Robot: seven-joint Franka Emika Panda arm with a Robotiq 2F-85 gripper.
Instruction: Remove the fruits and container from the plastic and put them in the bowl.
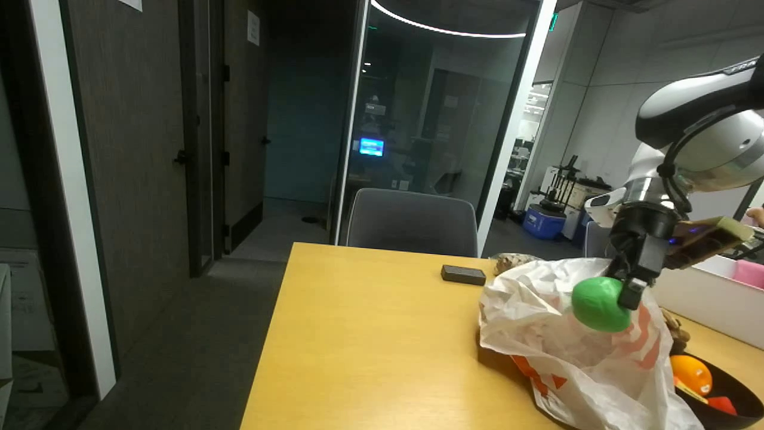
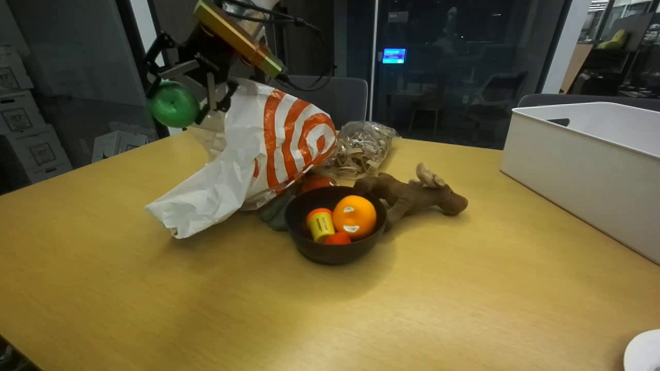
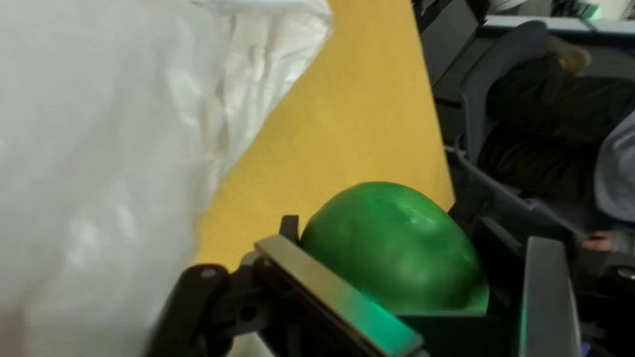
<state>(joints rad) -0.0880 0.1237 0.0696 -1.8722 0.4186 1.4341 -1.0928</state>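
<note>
Up beside the white plastic bag (image 2: 263, 149), my gripper (image 2: 179, 102) is closed round the green fruit (image 3: 392, 245), which sits pinched between both fingers (image 3: 342, 297) in the wrist view, clear of the table (image 2: 412, 299). With twelve o'clock at the top of each exterior view, the dark bowl (image 2: 332, 254) lies at about four o'clock from the fruit in both. I judge the step in hand to be the carry from bag to bowl. The bag's crumpled wall stands between, and I cannot tell whether a finger touches it, so I would rise first, then swing slowly toward four o'clock; a round fruit may roll out of the grip if I jerk. Inside the bowl, in an exterior view, the orange (image 2: 355, 216) sits at three o'clock, the yellow container (image 2: 322, 226) near eight and a red thing (image 2: 338, 238) at six. The most room looks to be toward eleven, so I should come down there, low, and part the fingers gently, or the fruit could bounce off the orange. The plush moose (image 2: 412, 198) lies close to the rim at about two, so I would steer wide of it. Whether the bag holds anything more, I cannot see.
</note>
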